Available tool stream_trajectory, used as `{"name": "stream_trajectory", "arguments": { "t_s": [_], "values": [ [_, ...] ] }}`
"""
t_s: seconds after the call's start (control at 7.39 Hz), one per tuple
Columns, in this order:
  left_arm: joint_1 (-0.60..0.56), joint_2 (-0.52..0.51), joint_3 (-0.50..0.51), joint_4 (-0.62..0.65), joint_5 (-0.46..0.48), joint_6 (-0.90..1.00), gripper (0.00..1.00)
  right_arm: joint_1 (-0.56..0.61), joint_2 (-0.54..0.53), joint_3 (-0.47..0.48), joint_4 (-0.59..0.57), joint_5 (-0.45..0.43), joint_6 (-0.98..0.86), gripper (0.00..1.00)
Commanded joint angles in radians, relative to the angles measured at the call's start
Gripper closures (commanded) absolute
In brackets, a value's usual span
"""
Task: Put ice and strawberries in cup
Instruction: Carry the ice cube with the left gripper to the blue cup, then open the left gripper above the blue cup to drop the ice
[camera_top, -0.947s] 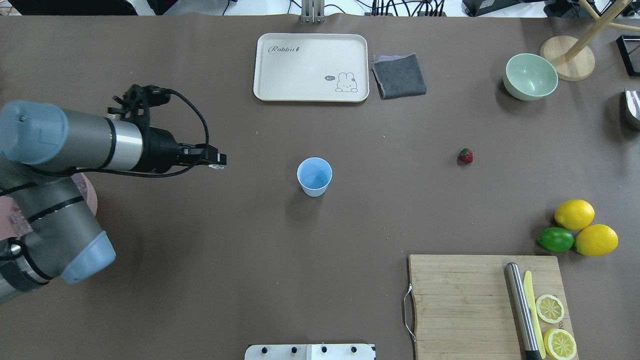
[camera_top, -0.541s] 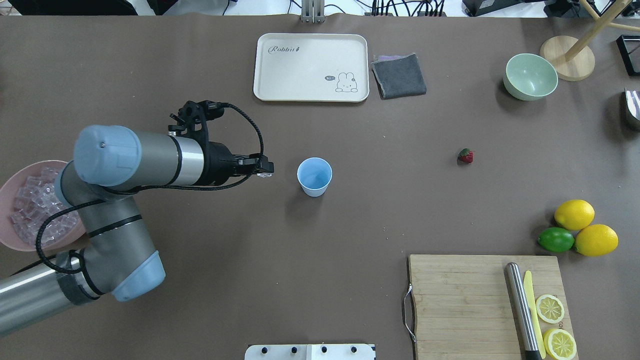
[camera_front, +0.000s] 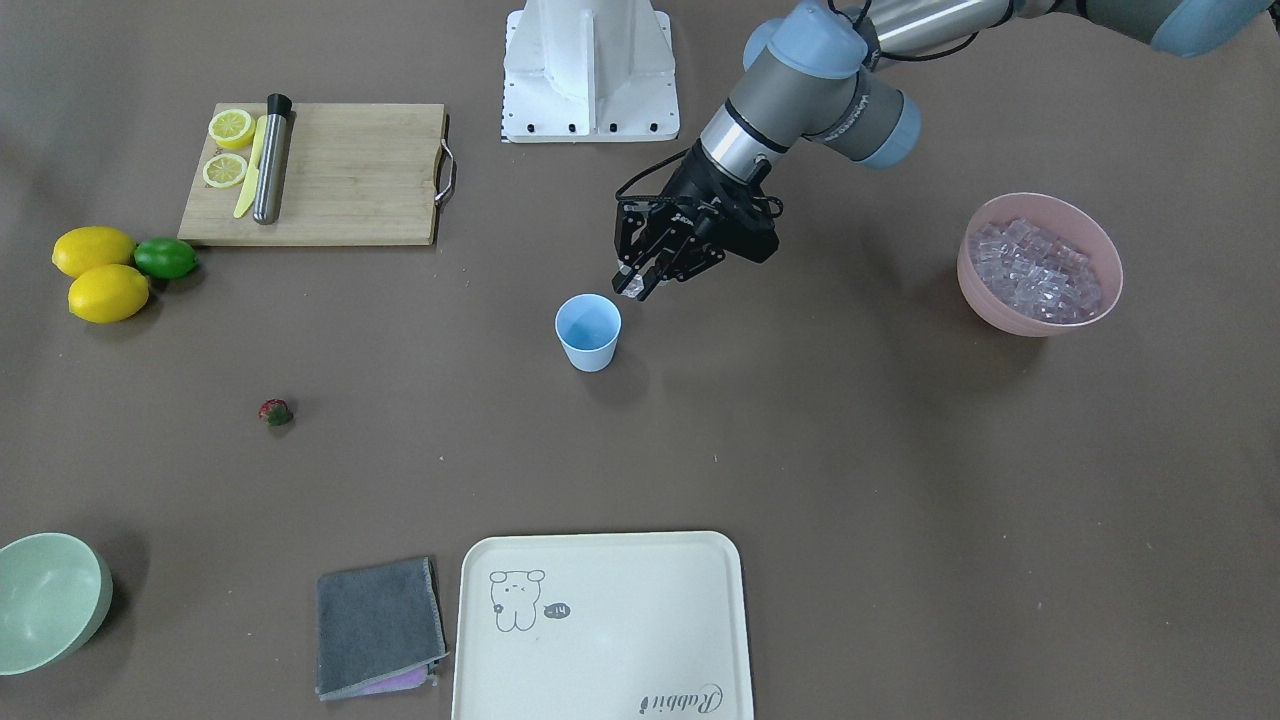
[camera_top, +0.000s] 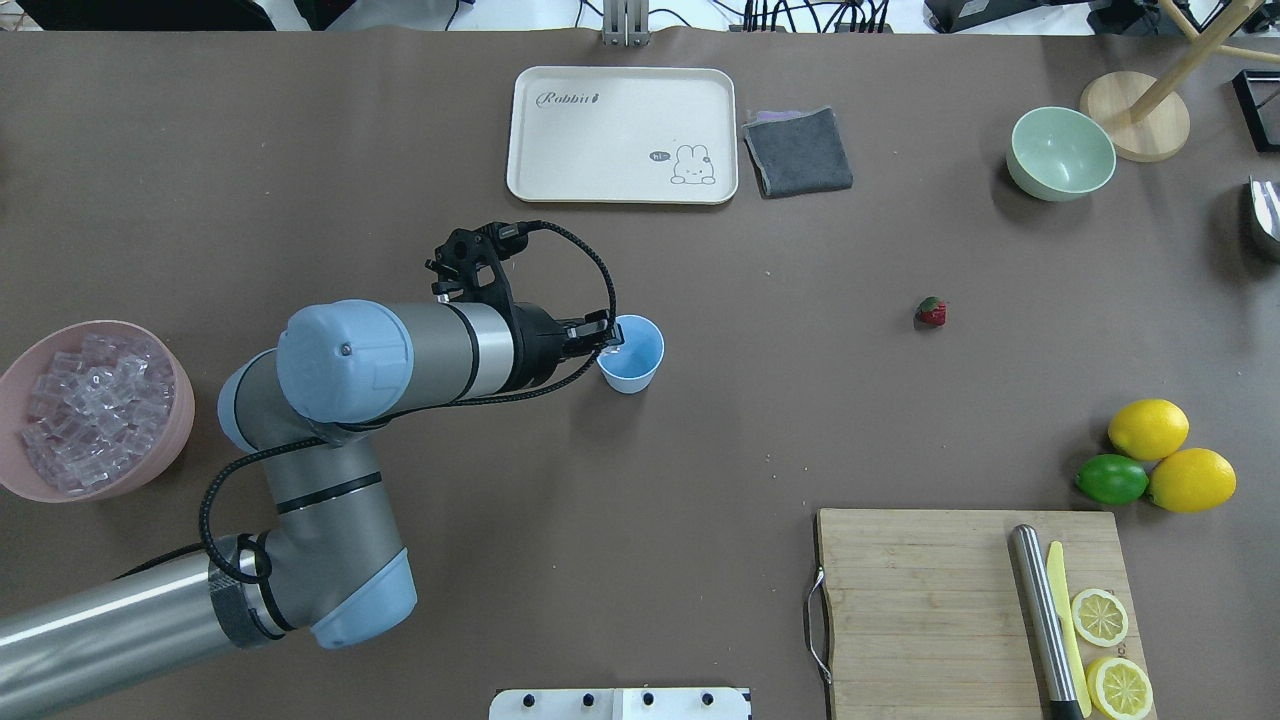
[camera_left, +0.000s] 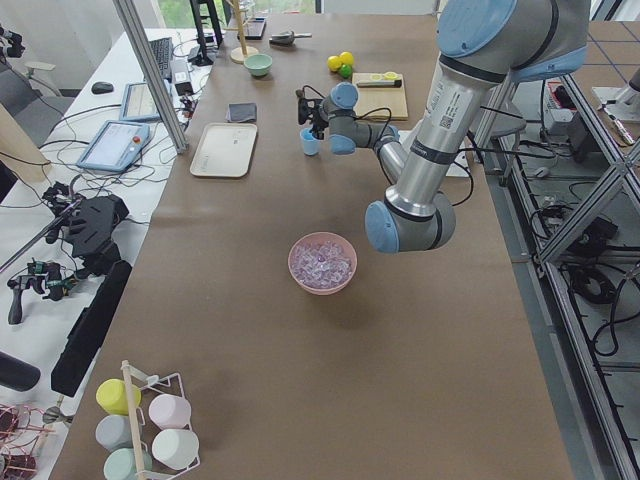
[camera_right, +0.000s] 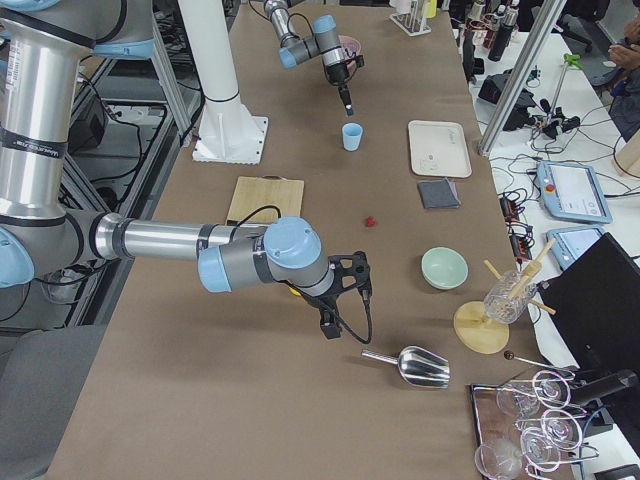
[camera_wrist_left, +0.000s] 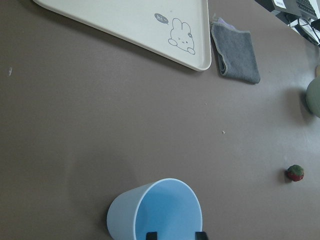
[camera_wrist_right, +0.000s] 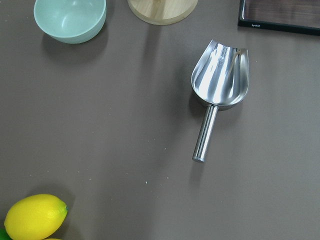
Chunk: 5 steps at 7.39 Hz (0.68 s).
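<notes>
At the left edge of the overhead view a pink bowl (camera_top: 130, 482) sat on the desk (camera_top: 300, 180), heaped with ice (camera_top: 85, 410). To its right the left arm (camera_top: 430, 350) reached across toward the middle of the frame. The left jaws were at the left rim of the cup (camera_top: 640, 352). They were set narrow, pinching a single ice cube (camera_front: 632, 286) between the tips. In the front-facing view the cube hung just above and beside the cup's mouth, apart from the plastic. In the left wrist view two dark fingertips (camera_wrist_left: 150, 235) showed at the bottom edge, over the near side of the cup's opening. No cube showed there. The cup stood upright at the centre of the desk, and its blue inside looked bare.

Above the cup in the overhead frame lay a cream tray (camera_top: 620, 135) with a rabbit drawing, and a folded grey cloth (camera_top: 800, 150) just right of it. Further right, well apart from the cup, the strawberry (camera_top: 931, 312) lay alone on the bare desk. A green bowl (camera_top: 1062, 152) stood in the upper right.

The right arm (camera_right: 250, 255) showed only in the side view, held high over the desk near a metal scoop (camera_wrist_right: 220, 80). I cannot tell how the right jaws stood.
</notes>
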Motion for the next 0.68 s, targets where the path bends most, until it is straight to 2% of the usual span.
{"name": "stream_trajectory", "arguments": {
  "t_s": [0.0, 0.54],
  "values": [
    [0.034, -0.010, 0.015, -0.009, 0.122, -0.023, 1.00, 0.000, 0.000, 0.000, 0.001, -0.001, -0.001, 0.00],
    [0.039, -0.010, 0.020, -0.005, 0.168, -0.023, 1.00, -0.002, 0.000, 0.000, -0.002, -0.001, 0.002, 0.00]
  ]
}}
